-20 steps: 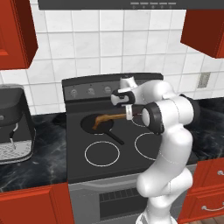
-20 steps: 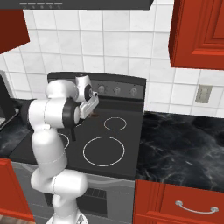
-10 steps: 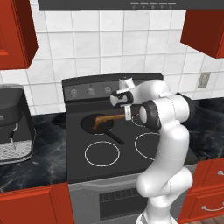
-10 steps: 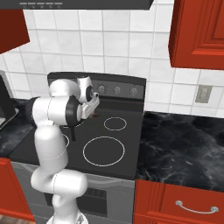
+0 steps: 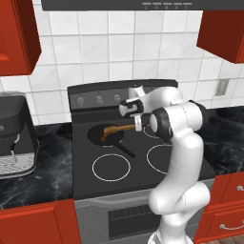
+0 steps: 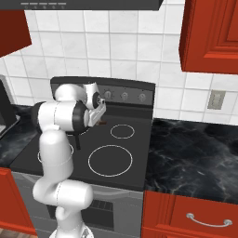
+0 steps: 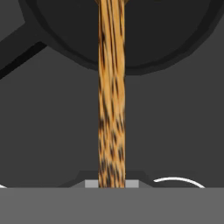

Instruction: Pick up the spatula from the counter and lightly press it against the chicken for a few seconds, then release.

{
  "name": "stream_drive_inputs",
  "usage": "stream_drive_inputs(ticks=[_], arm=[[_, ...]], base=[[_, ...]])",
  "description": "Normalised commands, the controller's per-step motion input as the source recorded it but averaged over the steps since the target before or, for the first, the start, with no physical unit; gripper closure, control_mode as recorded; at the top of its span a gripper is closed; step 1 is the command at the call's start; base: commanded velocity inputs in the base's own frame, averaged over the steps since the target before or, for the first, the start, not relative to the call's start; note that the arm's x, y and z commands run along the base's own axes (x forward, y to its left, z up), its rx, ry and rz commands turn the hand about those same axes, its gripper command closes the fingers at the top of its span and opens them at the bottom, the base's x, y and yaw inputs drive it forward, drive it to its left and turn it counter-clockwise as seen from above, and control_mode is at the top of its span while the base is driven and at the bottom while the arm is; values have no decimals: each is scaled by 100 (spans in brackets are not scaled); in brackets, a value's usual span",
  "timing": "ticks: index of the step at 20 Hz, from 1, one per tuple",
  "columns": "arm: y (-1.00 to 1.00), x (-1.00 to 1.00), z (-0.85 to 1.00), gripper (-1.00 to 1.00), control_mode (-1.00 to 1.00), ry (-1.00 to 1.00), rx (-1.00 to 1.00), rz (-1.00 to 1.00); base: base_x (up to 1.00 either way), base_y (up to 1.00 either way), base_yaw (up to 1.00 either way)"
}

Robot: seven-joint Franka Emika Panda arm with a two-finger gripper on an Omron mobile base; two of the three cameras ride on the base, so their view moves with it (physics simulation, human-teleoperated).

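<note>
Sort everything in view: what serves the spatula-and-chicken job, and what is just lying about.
Job: spatula, clamped in the shut gripper; pan on the stove, which the spatula reaches into.
Lying about: coffee machine; wall outlet; red cabinets.

Tan, dark-streaked wood grain on spatula (image 7: 111, 87); black pan (image 5: 94, 135); dark grey stove (image 5: 90, 188), white rings (image 5: 93, 167); black marbled worktop (image 6: 195, 158); red cabinets (image 6: 211, 35); white tiles (image 5: 119, 47).

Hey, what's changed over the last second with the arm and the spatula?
The arm has shifted its elbow slightly, forward toward the stove it seems. The gripper stays shut on the spatula, and its blade is over the pan as before.
</note>
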Motion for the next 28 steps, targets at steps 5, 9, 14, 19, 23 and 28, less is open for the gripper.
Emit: stream_drive_inputs(ticks=[5, 9, 14, 19, 23, 28], arm=[[3, 16, -8, 100, -100, 0, 0, 1], [4, 16, -10, 100, -100, 0, 0, 1], [7, 21, -16, 100, -100, 0, 0, 0], [4, 22, -17, 100, -100, 0, 0, 0], [1, 15, -17, 100, -100, 0, 0, 0], [0, 10, -15, 100, -100, 0, 0, 0]], base=[[0, 0, 0], [0, 0, 0], [0, 0, 0], [0, 0, 0], [0, 0, 0], [0, 0, 0]])
